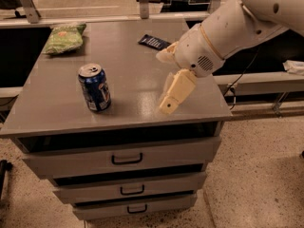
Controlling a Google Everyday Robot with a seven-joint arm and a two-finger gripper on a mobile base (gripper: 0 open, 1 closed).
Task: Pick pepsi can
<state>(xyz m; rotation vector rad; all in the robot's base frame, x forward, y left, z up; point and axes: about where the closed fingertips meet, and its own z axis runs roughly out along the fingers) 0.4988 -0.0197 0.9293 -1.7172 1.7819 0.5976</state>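
No word or number is coming through clearly from where I am standing. The small blue metal drink can [95, 88], well apart from the cream two-finger gripper [175, 88] on the side away from its arm, is showing white and red markings but no legible letters. The flat dark blue packet [153, 42] just beyond the gripper is bearing pale marks too small to read. The gripper is hanging low over the grey cabinet top [133, 65].
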